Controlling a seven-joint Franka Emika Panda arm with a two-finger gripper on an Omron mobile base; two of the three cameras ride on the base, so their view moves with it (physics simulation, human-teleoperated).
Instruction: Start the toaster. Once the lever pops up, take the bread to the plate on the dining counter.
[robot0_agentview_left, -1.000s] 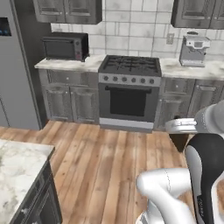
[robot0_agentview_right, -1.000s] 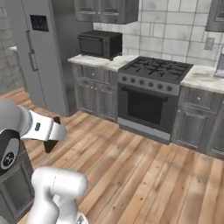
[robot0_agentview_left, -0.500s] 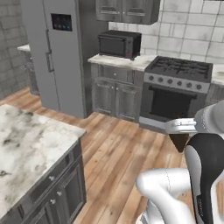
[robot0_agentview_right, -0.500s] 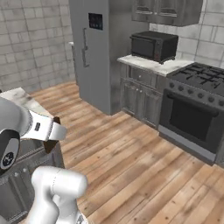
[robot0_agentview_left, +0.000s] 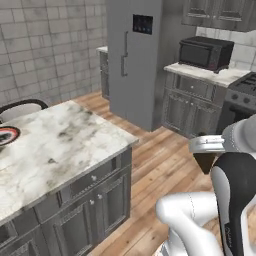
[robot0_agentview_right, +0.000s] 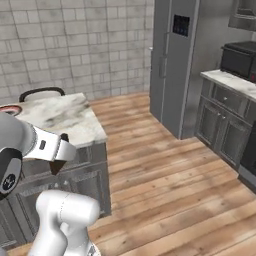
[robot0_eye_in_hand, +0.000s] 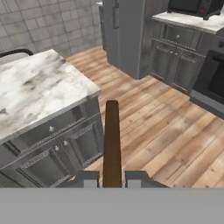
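I am carrying the bread edge-on in my pincer, the jaws closed tight on its lower edge so the thin brown slice is sticking straight out ahead of me. The dining counter is lying ahead and to one side, and the plate is sitting at the far end of that surface from me, well apart from the slice.

My worry is the grip: I am pinching only a narrow strip of a thin slice, so a jolt from the base or a quick swing could be twisting it loose onto the wooden floor. The near corner of the dining counter is also a risk; if I am reaching too low, the slice or my arm could be clipping the marble edge.

A dark chair back is standing just beyond the plate. The refrigerator and the microwave are standing well away from the dining counter, out of my path.
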